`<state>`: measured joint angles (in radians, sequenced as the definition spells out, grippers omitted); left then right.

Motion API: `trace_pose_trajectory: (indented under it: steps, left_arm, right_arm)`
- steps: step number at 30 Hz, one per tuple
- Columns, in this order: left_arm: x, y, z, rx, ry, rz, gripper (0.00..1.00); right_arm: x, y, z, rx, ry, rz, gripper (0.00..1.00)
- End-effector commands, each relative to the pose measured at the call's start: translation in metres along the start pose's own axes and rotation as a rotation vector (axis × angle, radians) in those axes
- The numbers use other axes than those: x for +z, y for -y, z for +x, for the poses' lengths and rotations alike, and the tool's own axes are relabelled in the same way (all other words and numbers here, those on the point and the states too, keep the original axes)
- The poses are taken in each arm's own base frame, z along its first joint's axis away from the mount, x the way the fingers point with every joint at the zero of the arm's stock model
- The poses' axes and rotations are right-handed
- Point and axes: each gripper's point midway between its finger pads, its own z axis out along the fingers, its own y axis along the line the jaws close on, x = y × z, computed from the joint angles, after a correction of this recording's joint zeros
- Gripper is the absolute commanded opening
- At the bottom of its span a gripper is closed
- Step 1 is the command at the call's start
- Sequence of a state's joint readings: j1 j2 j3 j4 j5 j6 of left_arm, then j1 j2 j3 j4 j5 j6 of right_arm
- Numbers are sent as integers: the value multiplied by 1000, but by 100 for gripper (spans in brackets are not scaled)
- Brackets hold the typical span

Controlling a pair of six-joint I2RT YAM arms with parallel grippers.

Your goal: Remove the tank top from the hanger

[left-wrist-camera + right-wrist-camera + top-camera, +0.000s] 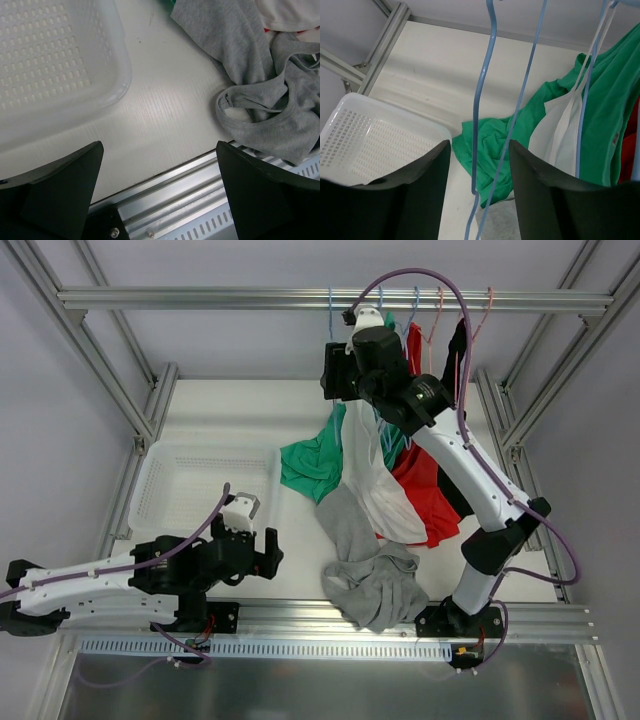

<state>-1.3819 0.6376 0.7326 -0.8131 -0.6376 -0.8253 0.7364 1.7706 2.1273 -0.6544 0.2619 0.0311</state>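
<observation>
Found gray top heaped on counter, near edge, off hanger. Right end effector: half-open around bare hanger wire, no clamp. Left end effector: wide, empty. Could snag wire on pullback & drag hanger off rail.

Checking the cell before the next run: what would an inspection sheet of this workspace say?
Surface: white table, no spills seen.
Job's things: grey tank top crumpled at the front edge; blue hanger on the rail.
Clutter: basket at left; green top, white top, red top hanging.
Grippers: left gripper open, low over table; right gripper open around hanger.
Cables: purple cable arcs above rail.
Surroundings: aluminium frame; nothing else seen.
</observation>
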Motion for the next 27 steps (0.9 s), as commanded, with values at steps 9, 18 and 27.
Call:
trace_pose_trajectory:
  steps: [9,18,27]
  left_arm:
    - [-3,35,-38,11,58,39,98]
    - [14,92,-53,52,57,146,99]
    - [53,173,-33,140,-67,283,99]
  right_arm:
    - [-95,-1,-50,34,164,-122,77]
    - [-179,29,-16,-40,199,-166,99]
    - [-254,90,91,-52,141,-117,99]
